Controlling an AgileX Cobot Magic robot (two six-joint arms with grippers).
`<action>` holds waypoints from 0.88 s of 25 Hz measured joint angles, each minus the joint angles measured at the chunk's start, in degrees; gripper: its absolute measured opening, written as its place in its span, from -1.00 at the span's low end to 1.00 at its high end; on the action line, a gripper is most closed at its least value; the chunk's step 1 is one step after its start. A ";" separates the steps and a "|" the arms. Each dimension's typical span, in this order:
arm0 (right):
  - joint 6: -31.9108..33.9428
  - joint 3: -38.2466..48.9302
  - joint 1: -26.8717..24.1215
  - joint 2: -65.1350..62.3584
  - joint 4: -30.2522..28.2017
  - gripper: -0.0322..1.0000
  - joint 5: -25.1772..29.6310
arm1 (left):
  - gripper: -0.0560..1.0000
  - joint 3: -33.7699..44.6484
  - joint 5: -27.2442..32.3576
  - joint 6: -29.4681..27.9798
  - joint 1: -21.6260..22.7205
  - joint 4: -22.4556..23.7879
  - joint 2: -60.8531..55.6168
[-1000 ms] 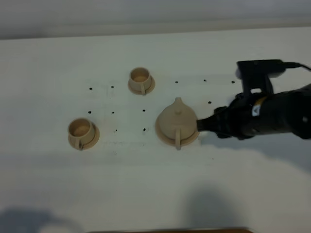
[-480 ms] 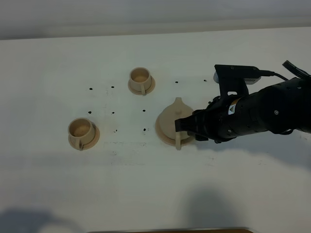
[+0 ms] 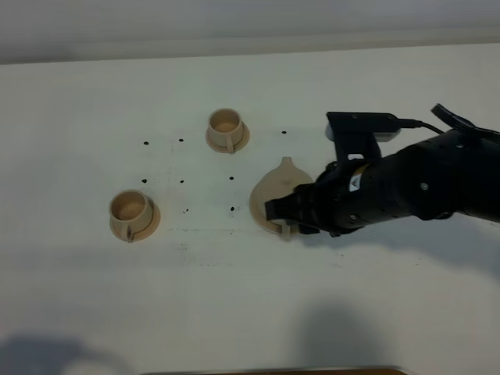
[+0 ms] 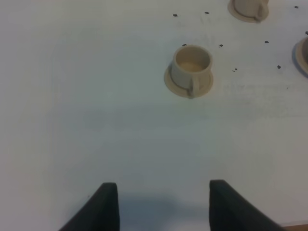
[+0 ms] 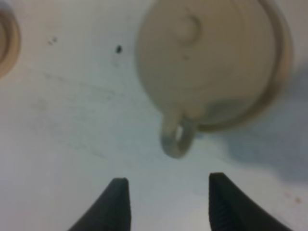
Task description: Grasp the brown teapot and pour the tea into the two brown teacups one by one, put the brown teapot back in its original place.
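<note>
Beige-tan tea things are spread across the desk [image 3: 391,312], so one pot can serve both cups. Toward the left edge the left gripper [image 4: 163,185] hangs released and empty, short of the nearer teacup [image 3: 133,212], while the second teacup [image 3: 226,129] sits closer to the far edge. Mid-desk the brown teapot [image 3: 275,187] rests on its wide saucer [image 5: 285,48] with its loop handle [image 5: 175,138] turned to the near edge. The right gripper [image 5: 167,179], extended from the right edge, has its jaws parted in line with that handle without touching it, apparently lined up to close for the lift.
</note>
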 joint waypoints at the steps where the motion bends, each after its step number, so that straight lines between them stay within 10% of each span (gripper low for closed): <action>1: 0.20 -0.98 0.24 0.56 -0.14 -0.22 0.43 | 0.03 0.00 0.00 0.00 0.00 0.00 0.00; 22: 3.38 -7.61 1.01 8.86 0.15 -0.22 5.61 | 0.03 0.00 -0.06 0.00 0.00 0.00 0.00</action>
